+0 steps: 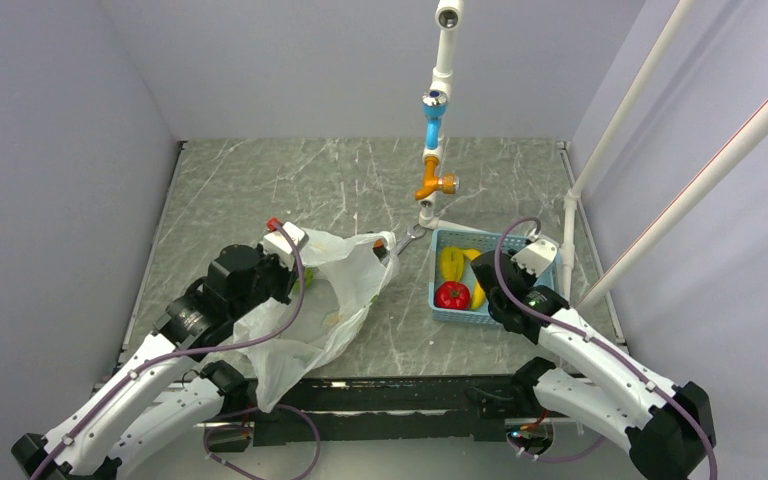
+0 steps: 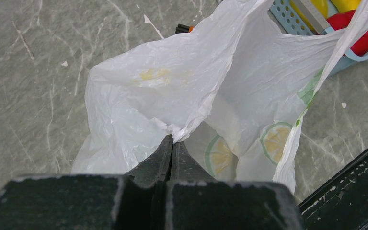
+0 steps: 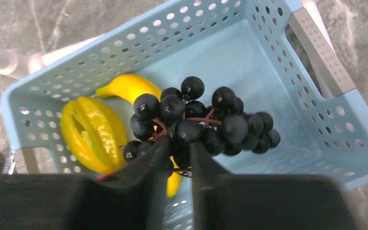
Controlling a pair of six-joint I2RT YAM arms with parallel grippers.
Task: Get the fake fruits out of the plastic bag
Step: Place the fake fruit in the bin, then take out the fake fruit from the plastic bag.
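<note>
Pinching on the left: the left gripper (image 2: pixel 172 140) is closed completely, and a fold of the bag's rim is nipped between the meeting tips.
Plastic bag (image 2: pixel 172 86): it is held up from the pinched fold and spread ahead of and to both sides of the left fingertips. Its mouth is gaped open just right of them.
Lemon-slice prints (image 2: pixel 274 141): they are seen through the thin film, just right of the left fingertips.
Bag contents: whether anything lies inside cannot be told.
Wrench (image 1: pixel 405 238): it is laid on the table (image 1: pixel 260 180) beyond the left gripper, at the bag's far handle, between bag and basket.
Basket (image 3: pixel 316 143): it is set right of the bag, directly beneath the right gripper.
Red round fruit (image 1: pixel 451 294): it is lodged in the basket, just left of the right gripper in the top view.
Yellow oval fruit (image 3: pixel 93 134): it is laid on the basket floor, left of the right fingertips in the wrist view.
Banana (image 3: pixel 124 86): it is laid just beside the oval fruit, partly hidden behind the grapes.
Right gripper (image 3: pixel 179 144): it is closed to a narrow gap, and the near end of the cluster is clamped between the fingers.
Grape bunch (image 3: pixel 220 124): it is held out beyond the right fingertips, inside the basket's walls. Contact with the floor cannot be judged.
</note>
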